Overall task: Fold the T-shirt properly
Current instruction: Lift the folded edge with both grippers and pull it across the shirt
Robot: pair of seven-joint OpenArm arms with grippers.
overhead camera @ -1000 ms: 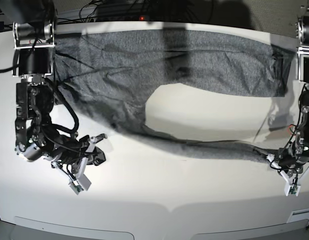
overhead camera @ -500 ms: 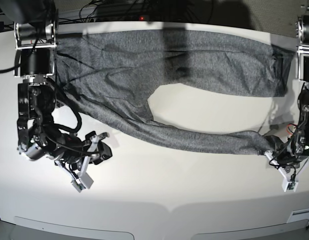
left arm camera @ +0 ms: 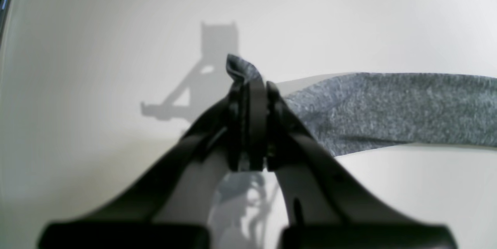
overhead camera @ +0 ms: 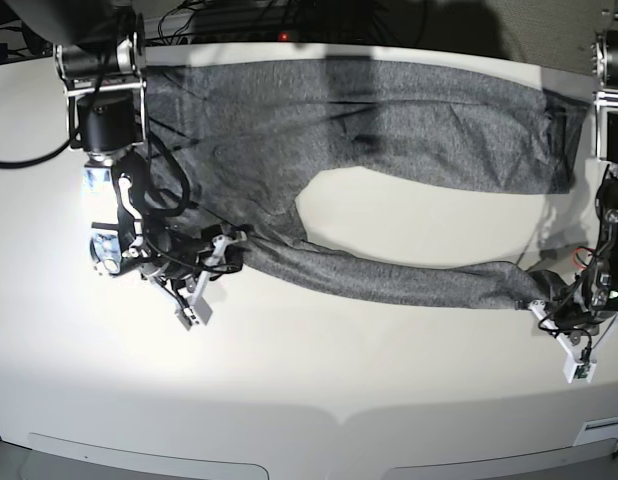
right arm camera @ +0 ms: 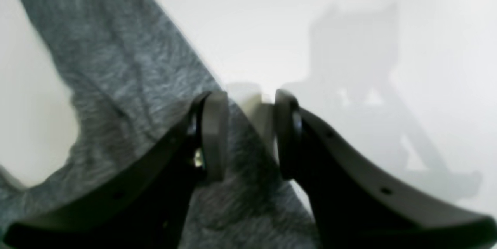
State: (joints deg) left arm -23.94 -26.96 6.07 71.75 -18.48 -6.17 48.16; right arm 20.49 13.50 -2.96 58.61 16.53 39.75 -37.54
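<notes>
Grey knit fills part of what I see from both wrists. Nearest me in the base view, my left pincer (overhead camera: 542, 300) sits low at the desk's (overhead camera: 319, 400) right side, clamped tight on the cuff end of the shirt (overhead camera: 389, 130); in the left wrist view the pads (left arm camera: 248, 124) are pressed together with a small tuft of fabric poking out above them, and the sleeve (left arm camera: 388, 109) runs off flat to the right across the white desk (left arm camera: 97, 86). On the other side, my right pincer (overhead camera: 229, 252) stands part open, jaws apart, right at the sleeve's lower edge near where it joins the body. From the right wrist, one finger (right arm camera: 211, 132) lies over the cloth (right arm camera: 116, 86) and the other over bare desk (right arm camera: 310, 27), the hem passing between them; I can't tell if either pad touches it. Farther back, the shirt's body is spread wide along the desk's far edge, the other sleeve reaching right.
</notes>
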